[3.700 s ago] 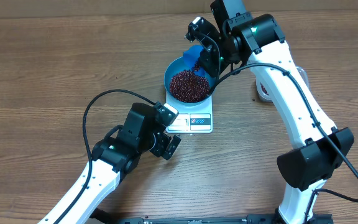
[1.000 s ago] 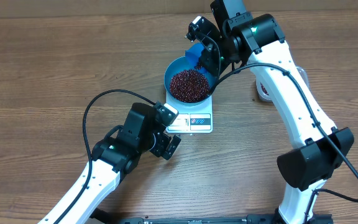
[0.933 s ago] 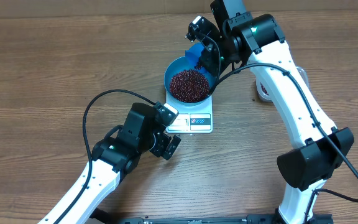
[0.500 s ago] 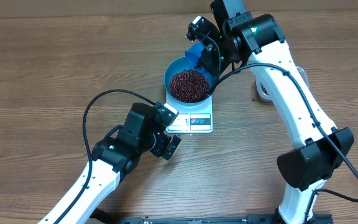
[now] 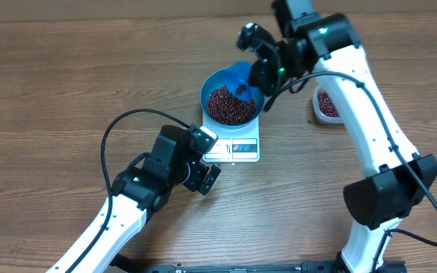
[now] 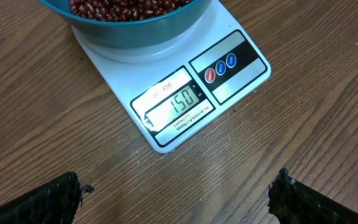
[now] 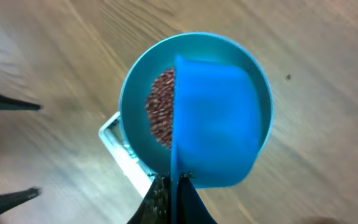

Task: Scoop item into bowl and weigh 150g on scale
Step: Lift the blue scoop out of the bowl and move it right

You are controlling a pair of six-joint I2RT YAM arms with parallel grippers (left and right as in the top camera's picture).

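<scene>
Since half a second ago the right arm (image 5: 359,83) has swung toward the far right of the scale (image 6: 185,102). That has carried the scoop (image 7: 219,118) further over the bowl (image 6: 135,34) and uncovered the tub (image 5: 316,112). Scale, bowl and the left arm (image 5: 139,186) have not shifted.

Nearest, the left arm hovers at the scale's near-left side, above the table (image 5: 51,91). The left jaws are spread wide with nothing between them, one tip at each lower corner of the wrist view. They point at the scale's display edge and stay clear of it.

The scale lies flat on the table, its display strip and three round buttons facing the left arm. The display reads 150. On the scale's far part sits the bowl, overhanging the platform, with the beans (image 5: 228,106) heaped inside.

Beyond the scale's far edge, the scoop hangs over the bowl's far-right half and hides part of the heap in the right wrist view. Whether it touches the rim or the beans cannot be told. The right jaws are clenched on the scoop's thin handle.

Farthest, to the far right of the scale and well apart from it, the tub stands on the table with more beans in it, partly hidden by the right arm.
</scene>
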